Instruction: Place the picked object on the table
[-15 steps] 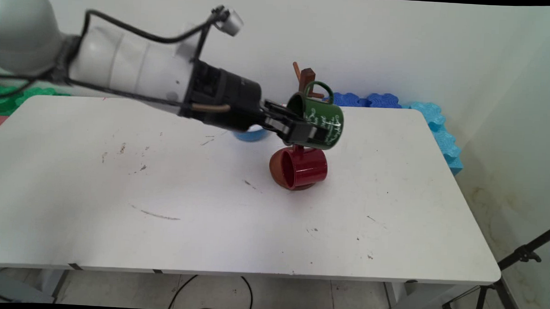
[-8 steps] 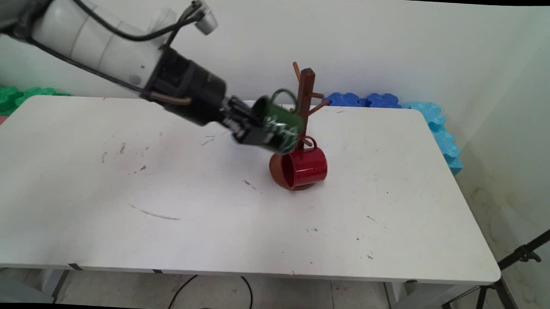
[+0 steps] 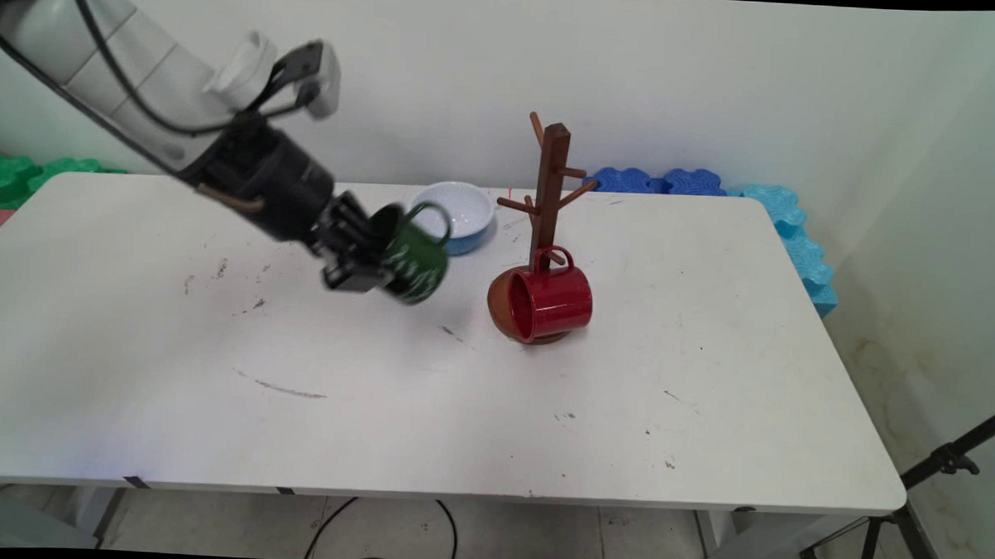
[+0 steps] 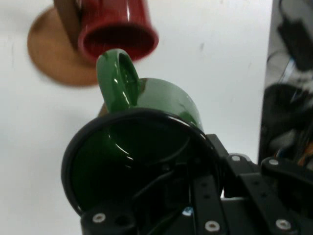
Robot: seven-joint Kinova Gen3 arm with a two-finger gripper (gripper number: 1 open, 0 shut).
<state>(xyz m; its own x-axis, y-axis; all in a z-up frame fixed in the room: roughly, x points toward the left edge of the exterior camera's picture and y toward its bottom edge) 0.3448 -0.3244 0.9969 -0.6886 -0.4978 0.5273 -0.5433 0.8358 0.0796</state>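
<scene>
Swinging left off the wooden rack (image 3: 552,199), my gripper (image 3: 357,262) now hangs over the table (image 3: 212,385), clamped across the green mug (image 3: 413,260) rim. Beyond, the red mug (image 3: 550,302) hangs; I fear the tilted mug slipping mid-swing.

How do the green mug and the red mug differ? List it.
The green mug is clamped at its rim by the gripper and held off the table; the red mug hangs by its handle on the wooden mug tree. Green bears white markings; red is plain. Both lie tilted sideways, handles uppermost.
</scene>
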